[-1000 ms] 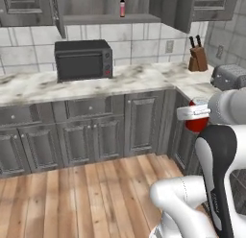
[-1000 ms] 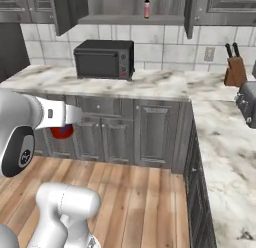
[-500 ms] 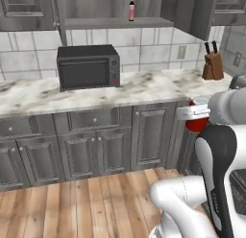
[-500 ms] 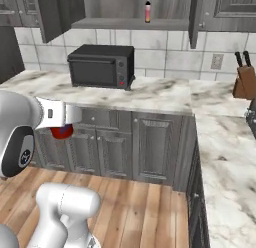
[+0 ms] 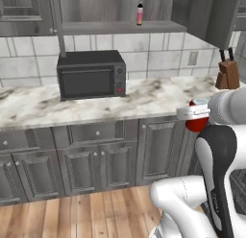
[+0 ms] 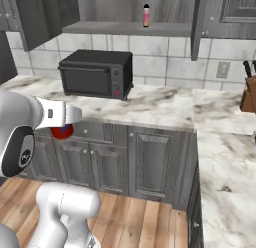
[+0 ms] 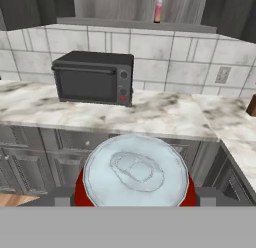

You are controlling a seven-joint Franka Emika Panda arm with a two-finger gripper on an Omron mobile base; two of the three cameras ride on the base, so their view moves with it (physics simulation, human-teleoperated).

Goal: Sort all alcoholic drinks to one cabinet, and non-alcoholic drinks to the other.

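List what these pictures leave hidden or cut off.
- Gripper fingertips: hand view, hidden behind the red soda can.
- Soda can body: left base view, mostly hidden by the arm; no label readable.
- Pink bottle label: too small in every view.
- Open cabinet upper part: cut off by the top edge.
- Knife block: right base view, cut by the right edge.

You see a black microwave on the marble counter, white tiled wall behind it, wood floor below.
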